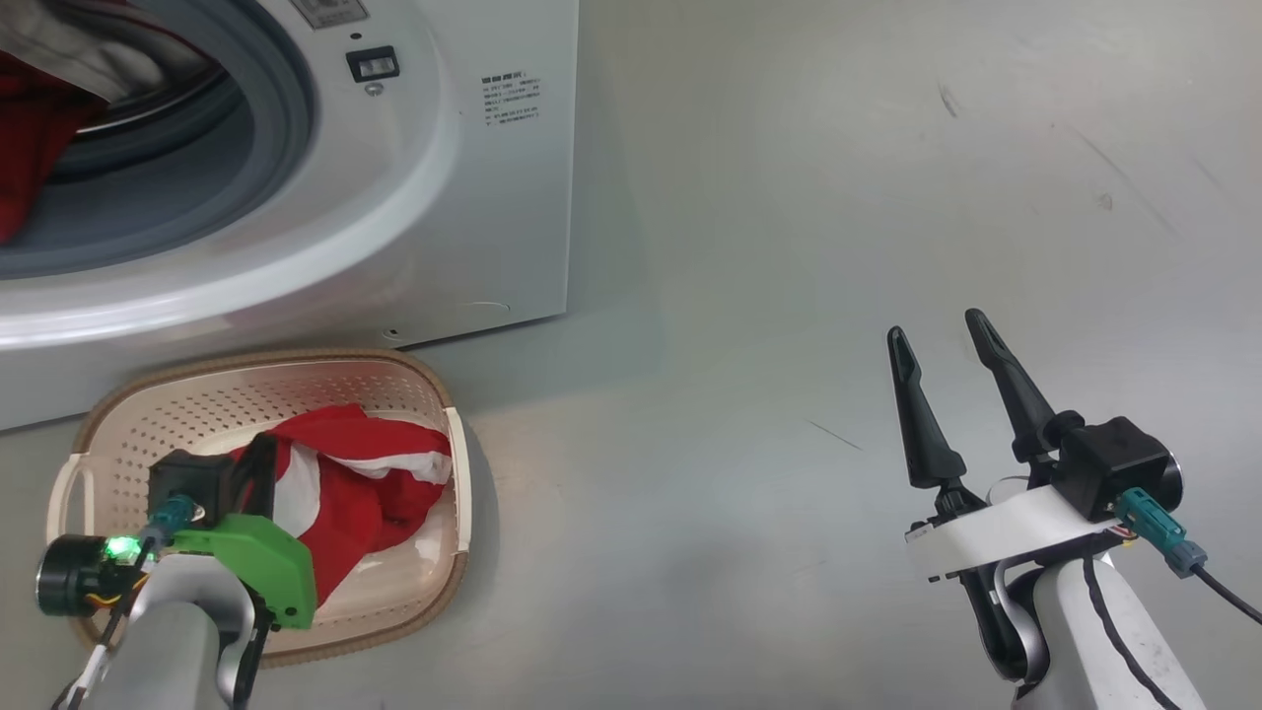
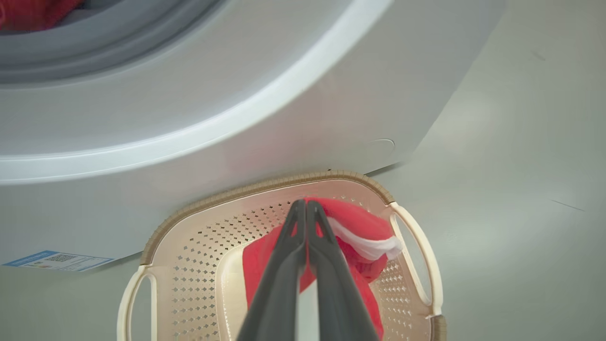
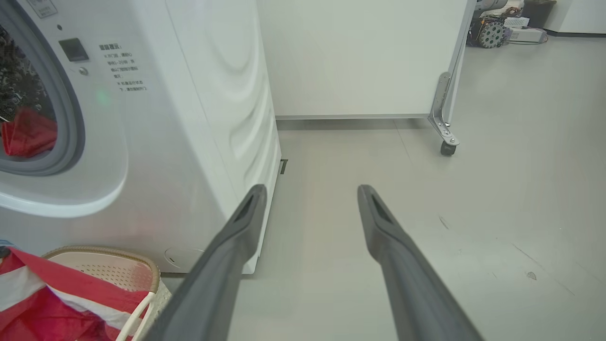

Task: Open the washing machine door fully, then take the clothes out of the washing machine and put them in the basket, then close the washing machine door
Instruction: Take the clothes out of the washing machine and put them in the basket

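The washing machine (image 1: 473, 197) stands at the upper left with its round grey-gasketed opening uncovered; its door is out of view. Red clothes (image 1: 30, 148) lie inside the drum, also seen in the right wrist view (image 3: 28, 132). The cream basket (image 1: 296, 360) sits on the floor right in front of the machine. A red garment with a white stripe (image 2: 360, 222) hangs into it, peaking at the tips of my left gripper (image 2: 303, 204), which is shut on it. My right gripper (image 1: 937, 330) hovers open over bare floor far to the right, holding nothing.
Grey floor (image 1: 789, 247) stretches to the right of the machine. In the right wrist view a white panel on a castor wheel (image 3: 447, 148) stands behind the machine, and some equipment (image 3: 502, 28) sits far back at the right.
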